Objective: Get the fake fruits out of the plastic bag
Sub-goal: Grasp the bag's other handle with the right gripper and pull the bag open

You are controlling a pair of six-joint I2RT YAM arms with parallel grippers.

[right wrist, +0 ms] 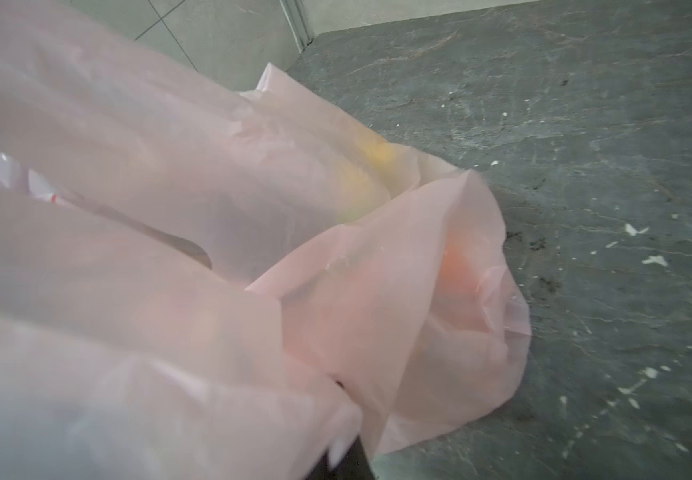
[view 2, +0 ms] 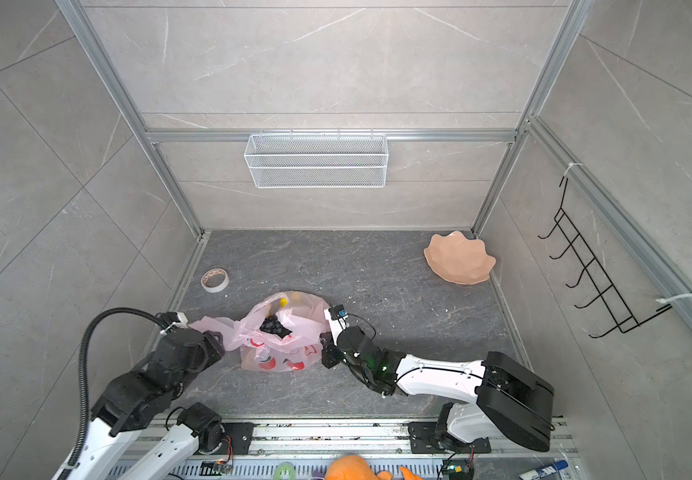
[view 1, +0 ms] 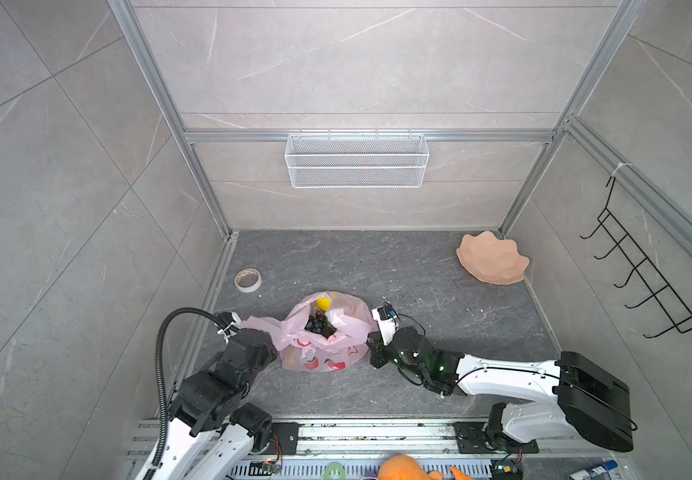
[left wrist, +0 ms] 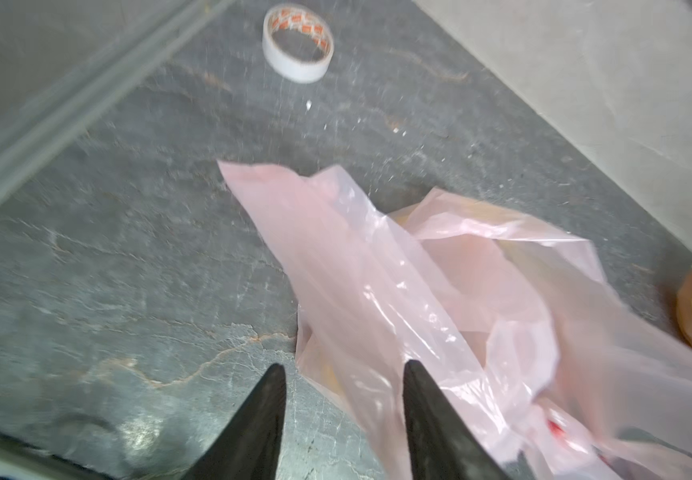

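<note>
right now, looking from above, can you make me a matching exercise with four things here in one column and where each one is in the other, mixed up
Things:
1. tape roll
2. peach plate
3. wire basket
4. black grape bunch

Places:
A. in the open mouth of the plastic bag
B. hanging on the back wall
C. on the table, near its left edge
D. on the table, in its far right corner

Pairs: 1-C, 2-D, 3-B, 4-A
</note>
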